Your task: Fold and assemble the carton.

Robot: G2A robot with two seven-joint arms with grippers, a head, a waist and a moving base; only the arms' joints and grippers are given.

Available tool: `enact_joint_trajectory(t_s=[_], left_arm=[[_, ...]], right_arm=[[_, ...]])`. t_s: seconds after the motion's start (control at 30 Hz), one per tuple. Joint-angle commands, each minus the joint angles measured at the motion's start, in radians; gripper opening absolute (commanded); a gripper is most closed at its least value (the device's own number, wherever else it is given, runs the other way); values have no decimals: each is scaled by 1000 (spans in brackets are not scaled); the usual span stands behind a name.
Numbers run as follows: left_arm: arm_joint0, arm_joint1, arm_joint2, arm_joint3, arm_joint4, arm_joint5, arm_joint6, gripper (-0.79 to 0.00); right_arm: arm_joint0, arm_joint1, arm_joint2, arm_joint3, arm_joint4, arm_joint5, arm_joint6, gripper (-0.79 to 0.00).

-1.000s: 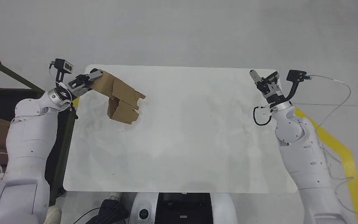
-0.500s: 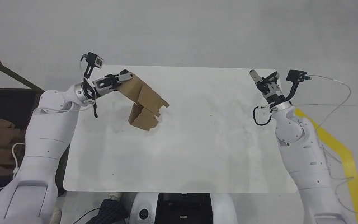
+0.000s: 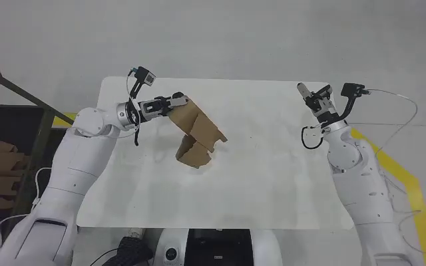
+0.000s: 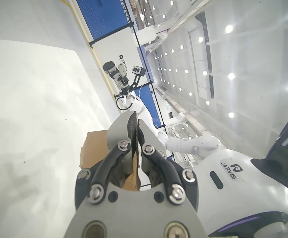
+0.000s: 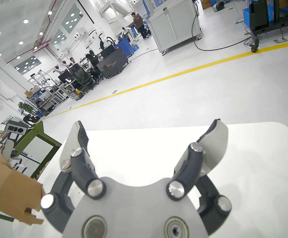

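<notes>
Pale grey floor surrounds the white tabletop [image 3: 266,186] in the top view. The brown carton [image 3: 200,133], partly folded, sits over the left-middle of the tabletop. The left hand [image 3: 174,102] is clamped on its far upper edge. Whether its lower flaps touch the surface cannot be told. The right hand [image 3: 309,95] is at the far right corner, well apart from the carton, fingers spread and holding nothing.

From the left wrist, a hall ceiling with round lights and a blue wall panel [image 4: 108,20] show beyond the tabletop [image 4: 45,101]. The left hand [image 4: 134,122] is closed tight on a thin cardboard edge, with the rest of the carton [image 4: 94,146] beyond its fingers. The right hand [image 4: 112,69] shows far off.

From the right wrist, a workshop floor with a yellow line [image 5: 157,80] lies past the tabletop [image 5: 146,153]. The right hand [image 5: 147,126] is wide open and empty, and a corner of the carton [image 5: 18,187] shows at the side.

Since a second ago, the left hand has carried the carton from the far left corner toward the middle. The right arm has kept its place.
</notes>
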Motion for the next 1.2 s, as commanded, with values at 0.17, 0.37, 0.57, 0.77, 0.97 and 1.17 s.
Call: enact_joint_trajectory(t_s=[0.17, 0.37, 0.57, 0.77, 0.97, 1.17], left_arm=[[-11, -12, 23, 0, -9, -4, 8, -785], [-14, -15, 25, 6, -19, -6, 15, -785], [-14, -15, 25, 6, -19, -6, 15, -785], [-14, -15, 25, 6, -19, -6, 15, -785], [-14, -15, 25, 6, -19, -6, 15, -785], [-14, -15, 25, 6, -19, -6, 15, -785]], right_arm=[[0, 0, 0, 0, 0, 0, 0, 0], [0, 0, 0, 0, 0, 0, 0, 0], [0, 0, 0, 0, 0, 0, 0, 0], [0, 0, 0, 0, 0, 0, 0, 0], [0, 0, 0, 0, 0, 0, 0, 0], [0, 0, 0, 0, 0, 0, 0, 0]])
